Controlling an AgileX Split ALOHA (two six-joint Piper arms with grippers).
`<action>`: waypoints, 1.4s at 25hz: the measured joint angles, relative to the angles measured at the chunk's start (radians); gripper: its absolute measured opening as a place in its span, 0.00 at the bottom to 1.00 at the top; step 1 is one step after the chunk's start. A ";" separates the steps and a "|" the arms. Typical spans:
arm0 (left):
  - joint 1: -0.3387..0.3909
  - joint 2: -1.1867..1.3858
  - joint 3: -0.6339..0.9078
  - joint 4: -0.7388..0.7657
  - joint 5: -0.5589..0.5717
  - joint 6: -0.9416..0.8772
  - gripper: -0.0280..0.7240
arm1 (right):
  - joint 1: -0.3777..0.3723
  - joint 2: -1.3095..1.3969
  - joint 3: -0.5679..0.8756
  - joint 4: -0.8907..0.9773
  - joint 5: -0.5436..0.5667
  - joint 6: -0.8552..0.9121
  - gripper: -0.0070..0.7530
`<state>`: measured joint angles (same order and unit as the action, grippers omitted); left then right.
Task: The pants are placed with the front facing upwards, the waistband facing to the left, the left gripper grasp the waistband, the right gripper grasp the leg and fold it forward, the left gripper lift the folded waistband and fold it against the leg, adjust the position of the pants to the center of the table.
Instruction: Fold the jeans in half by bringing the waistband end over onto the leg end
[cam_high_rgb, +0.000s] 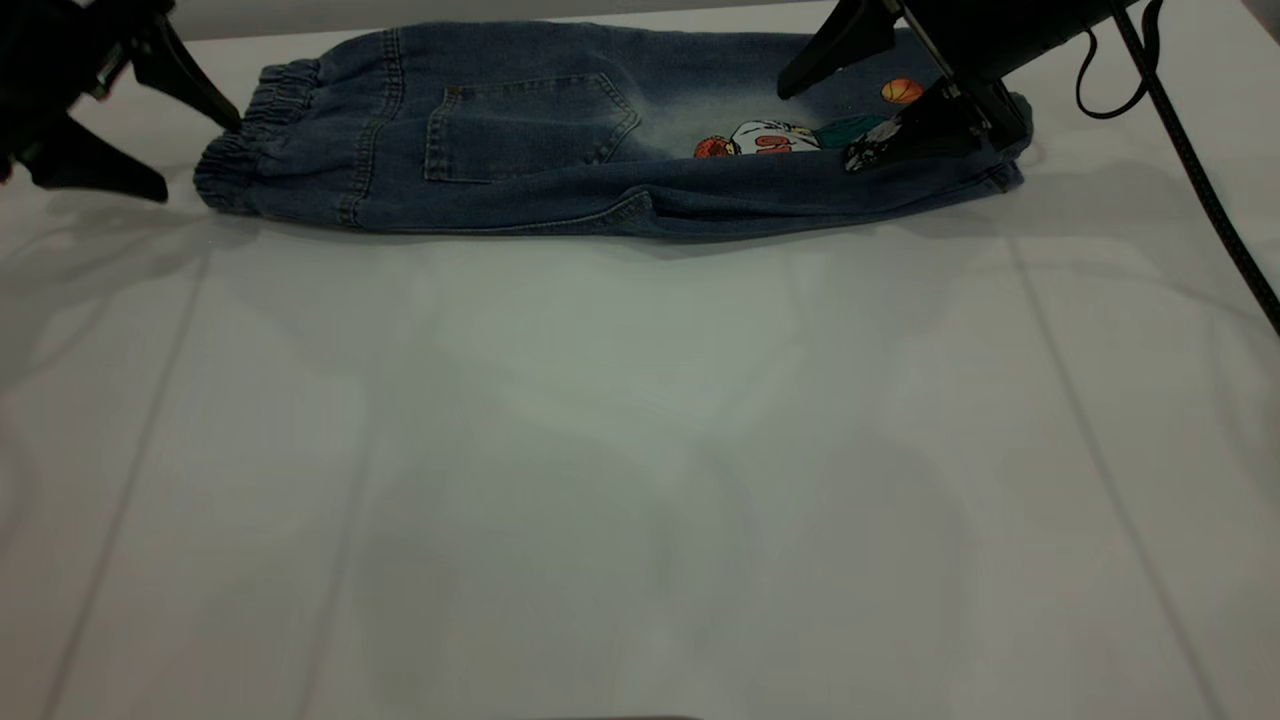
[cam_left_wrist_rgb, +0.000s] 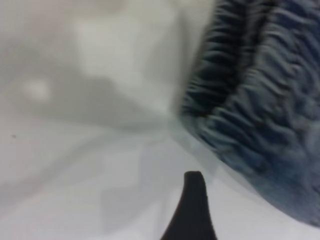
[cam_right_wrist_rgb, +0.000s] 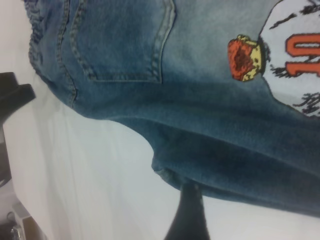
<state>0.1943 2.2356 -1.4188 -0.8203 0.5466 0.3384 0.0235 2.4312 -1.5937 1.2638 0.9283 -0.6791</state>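
The left gripper (cam_high_rgb: 185, 140) spreads wide just left of the waistband (cam_high_rgb: 235, 150); the right gripper (cam_high_rgb: 860, 110) gapes over the leg (cam_high_rgb: 850, 150). The pants (cam_high_rgb: 600, 130) lie folded lengthwise at the table's (cam_high_rgb: 640, 480) far edge: soft, floppy denim, best pinched at the thick elastic

One pants (cam_high_rgb: 560, 140), two grippers

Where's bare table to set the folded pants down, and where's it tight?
Free: the whole table on the camera side of the pants, edge to edge. Tight: the far strip, where the left gripper stands open just off the waistband and the right gripper, open, sits over the leg.
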 joint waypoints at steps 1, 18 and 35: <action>0.000 0.009 0.000 -0.007 -0.012 -0.008 0.79 | 0.000 0.000 0.000 0.000 -0.001 0.003 0.69; -0.001 0.089 -0.006 -0.348 -0.059 0.216 0.79 | 0.000 0.000 -0.001 0.000 -0.021 0.004 0.69; -0.001 0.158 -0.018 -0.511 -0.092 0.249 0.30 | 0.000 0.000 -0.001 0.000 -0.018 0.004 0.69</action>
<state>0.1935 2.3935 -1.4368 -1.3313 0.4550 0.5871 0.0235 2.4312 -1.5945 1.2638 0.9100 -0.6753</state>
